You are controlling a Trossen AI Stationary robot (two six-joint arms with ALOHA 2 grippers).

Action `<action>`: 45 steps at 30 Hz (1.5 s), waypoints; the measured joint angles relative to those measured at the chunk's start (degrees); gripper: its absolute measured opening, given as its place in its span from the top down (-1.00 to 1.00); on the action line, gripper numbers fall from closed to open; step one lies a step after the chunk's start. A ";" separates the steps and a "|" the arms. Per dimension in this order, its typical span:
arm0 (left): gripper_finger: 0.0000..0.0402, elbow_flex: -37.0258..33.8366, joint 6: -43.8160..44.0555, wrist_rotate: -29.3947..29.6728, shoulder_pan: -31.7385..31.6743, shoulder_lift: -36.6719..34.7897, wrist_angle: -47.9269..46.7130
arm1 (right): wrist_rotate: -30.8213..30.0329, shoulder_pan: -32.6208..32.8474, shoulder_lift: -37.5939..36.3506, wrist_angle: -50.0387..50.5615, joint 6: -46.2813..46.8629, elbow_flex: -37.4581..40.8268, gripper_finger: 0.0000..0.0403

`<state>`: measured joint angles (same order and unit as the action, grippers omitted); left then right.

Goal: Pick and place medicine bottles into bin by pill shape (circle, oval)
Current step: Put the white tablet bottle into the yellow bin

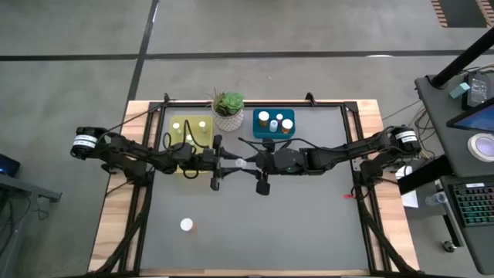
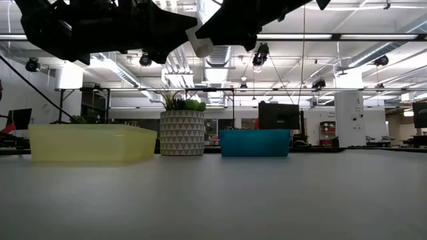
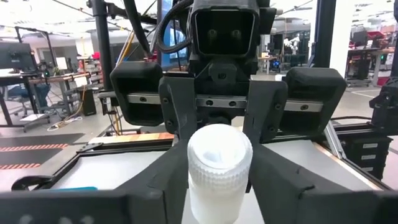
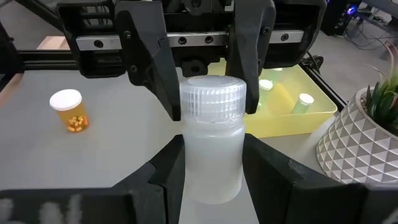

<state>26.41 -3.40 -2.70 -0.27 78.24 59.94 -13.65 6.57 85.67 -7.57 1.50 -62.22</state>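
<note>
Both end effectors (image 1: 241, 164) grip white bottle (image 4: 211, 149) midair.

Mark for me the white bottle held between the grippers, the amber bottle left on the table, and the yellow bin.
white bottle (image 4: 212, 149): right wrist view, on its translucent body.
amber bottle (image 4: 69, 112): right wrist view, on its body just below the white cap.
yellow bin (image 2: 90, 145): low view, on its front wall.

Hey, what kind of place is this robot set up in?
Probably a robotics lab or an open workshop hall: exposed ceiling ducts, a desk with a keyboard beside the table, and workbenches with monitors behind it.
</note>
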 joint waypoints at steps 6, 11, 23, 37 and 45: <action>0.43 -0.02 0.00 0.00 -0.01 -0.13 -0.01 | -0.02 0.00 0.00 -0.15 0.41 0.00 0.30; 0.43 -0.85 -0.02 0.53 -0.02 -1.29 -0.39 | 0.09 -0.35 -0.19 0.13 1.67 0.00 0.11; 0.43 -7.57 10.96 34.48 -0.02 -21.94 -37.48 | -5.88 -1.42 -2.74 6.35 4.61 0.00 0.01; 0.43 -16.03 22.64 45.21 -0.13 -29.95 -48.43 | -5.88 -1.36 -1.92 5.60 4.50 0.24 0.00; 0.43 -17.36 23.73 46.71 -0.14 -27.31 -48.52 | -5.90 -1.36 -1.92 5.55 4.52 0.24 0.00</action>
<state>9.05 20.33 44.01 -0.41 50.92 11.43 -19.55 5.21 83.74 -2.03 6.03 -61.98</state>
